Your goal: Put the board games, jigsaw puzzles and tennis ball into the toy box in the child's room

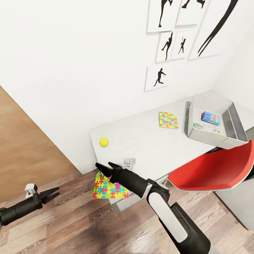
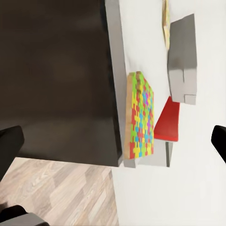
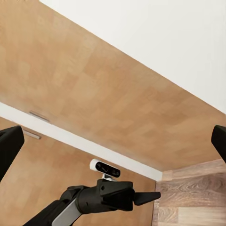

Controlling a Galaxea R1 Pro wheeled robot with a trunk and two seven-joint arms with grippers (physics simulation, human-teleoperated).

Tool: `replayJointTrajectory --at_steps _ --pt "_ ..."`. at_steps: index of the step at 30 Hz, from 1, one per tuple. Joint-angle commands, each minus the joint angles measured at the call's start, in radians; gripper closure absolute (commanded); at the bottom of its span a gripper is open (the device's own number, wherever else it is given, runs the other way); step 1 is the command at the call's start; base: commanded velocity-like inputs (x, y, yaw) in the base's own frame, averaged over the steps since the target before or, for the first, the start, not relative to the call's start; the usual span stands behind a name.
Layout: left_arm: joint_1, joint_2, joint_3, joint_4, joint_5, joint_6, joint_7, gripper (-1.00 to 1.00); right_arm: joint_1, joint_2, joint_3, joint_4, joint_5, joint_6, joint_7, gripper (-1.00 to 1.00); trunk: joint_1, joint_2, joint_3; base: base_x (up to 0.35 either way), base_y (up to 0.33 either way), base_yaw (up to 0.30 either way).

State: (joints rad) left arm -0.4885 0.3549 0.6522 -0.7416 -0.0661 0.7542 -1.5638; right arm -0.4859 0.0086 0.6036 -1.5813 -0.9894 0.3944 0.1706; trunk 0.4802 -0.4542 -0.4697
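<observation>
One jigsaw puzzle [image 1: 106, 187] hangs off the table's [image 1: 141, 141] near left corner, over the floor, just under my right gripper [image 1: 103, 166], which is open and not touching it. The left wrist view catches this jigsaw puzzle [image 2: 141, 115] edge-on. A second jigsaw puzzle [image 1: 168, 120] lies flat on the table beside the toy box [image 1: 231, 135]. Inside the box are a blue board game [image 1: 211, 117] and a pale one [image 1: 207, 128]. The tennis ball [image 1: 103, 141] rests near the table's left end. My left gripper [image 1: 52, 195] is open low over the floor, and the right wrist view shows it too [image 3: 141, 195].
A red chair [image 1: 215, 169] is pushed in at the table's front, below the toy box. A small grey-white camera [image 1: 129, 161] sits on my right gripper's wrist. Athlete posters [image 1: 165, 46] hang on the white wall. Wood-plank floor [image 1: 70, 218] lies to the left.
</observation>
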Motion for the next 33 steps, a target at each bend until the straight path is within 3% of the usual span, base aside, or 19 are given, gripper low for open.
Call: replayJointTrajectory --at_steps 1,23,33 --pt "-0.001 0.0 0.002 0.0 -0.007 0.014 -0.007 -1.0 0.0 0.001 0.0 0.0 -0.006 0.004 0.001 -1.0 0.004 -0.009 -0.005 0.0 0.0 0.0" --pt "-0.001 -0.002 0.003 0.005 -0.007 0.043 -0.007 -1.0 0.001 0.002 0.001 0.0 -0.005 0.0 0.0 -1.0 0.089 -0.163 -0.073 0.0 0.0 0.0" --pt "-0.001 -0.005 0.003 0.083 -0.006 0.045 -0.007 -1.0 0.001 0.0 -0.001 0.0 -0.005 0.0 0.001 -1.0 0.127 -0.233 -0.105 0.0 0.0 0.0"
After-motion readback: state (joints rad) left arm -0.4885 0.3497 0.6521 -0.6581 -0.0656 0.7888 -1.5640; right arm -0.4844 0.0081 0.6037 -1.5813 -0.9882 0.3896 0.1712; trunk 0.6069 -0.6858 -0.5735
